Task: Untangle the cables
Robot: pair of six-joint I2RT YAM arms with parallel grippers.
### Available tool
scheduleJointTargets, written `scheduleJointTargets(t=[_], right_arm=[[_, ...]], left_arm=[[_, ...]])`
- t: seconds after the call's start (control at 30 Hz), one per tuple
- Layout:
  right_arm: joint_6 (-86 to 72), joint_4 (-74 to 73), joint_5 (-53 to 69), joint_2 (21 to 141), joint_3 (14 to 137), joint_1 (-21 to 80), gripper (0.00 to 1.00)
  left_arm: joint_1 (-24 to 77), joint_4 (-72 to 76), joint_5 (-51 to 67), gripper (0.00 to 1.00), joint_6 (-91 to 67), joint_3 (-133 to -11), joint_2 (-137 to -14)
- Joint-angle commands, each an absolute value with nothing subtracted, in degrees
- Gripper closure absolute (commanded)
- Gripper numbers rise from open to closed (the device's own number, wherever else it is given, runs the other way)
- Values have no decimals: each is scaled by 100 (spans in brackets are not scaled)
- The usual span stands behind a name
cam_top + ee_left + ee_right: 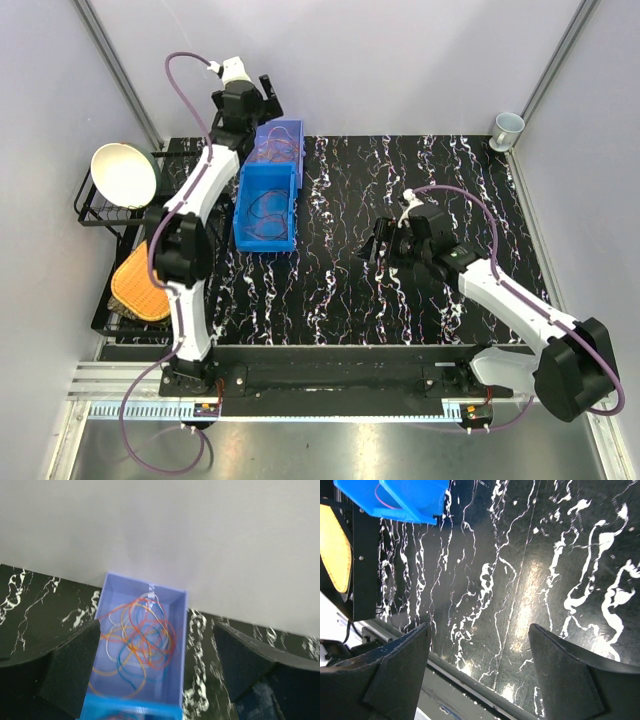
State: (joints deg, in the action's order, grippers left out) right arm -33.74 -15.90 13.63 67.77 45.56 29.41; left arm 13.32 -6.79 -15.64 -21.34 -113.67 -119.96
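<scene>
The cables (140, 637) are a tangle of thin orange, red, blue and white loops lying in a periwinkle bin behind a bright blue one; they also show in the top view (276, 153). More thin wires (268, 212) lie in the bright blue bin. My left gripper (262, 101) hangs open above the periwinkle bin's far end, its fingers (70, 670) wide apart and empty above the tangle. My right gripper (372, 246) is open and empty over the bare marbled table (530, 580), well right of the bins (400, 497).
A black wire rack (120, 200) at the left edge holds a white bowl (124, 174) and an orange-yellow item (140, 283). A white cup (507, 127) stands at the back right corner. Grey walls enclose the table.
</scene>
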Motion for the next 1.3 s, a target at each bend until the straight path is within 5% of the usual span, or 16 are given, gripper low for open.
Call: scheduleJointTargets(t=[0.0, 0.23, 0.6, 0.67, 0.87, 1.27], right_arm=[[-3147, -1634, 1046, 6618, 4939, 2944, 15], [-2971, -1933, 818, 6689, 5238, 2936, 14], [-2892, -2250, 457, 6346, 5247, 2944, 9], [-2883, -2250, 291, 6337, 5238, 2944, 2], [-3461, -2215, -1877, 6478, 4905, 2936, 4], [-2215, -1424, -1643, 6609, 4869, 2944, 0]], left_arm=[[1573, -448, -1599, 1, -1855, -10532, -10768], [1714, -510, -1591, 1, -2004, -8204, -8907], [1881, -1204, -1258, 1, -2487, -6146, -6804], [2003, -1283, -1178, 1, -2513, -5942, -6400], [2776, -2117, -906, 1, -2751, -5415, -5494], [3349, -3999, -1422, 1, -2338, -4546, -4045]])
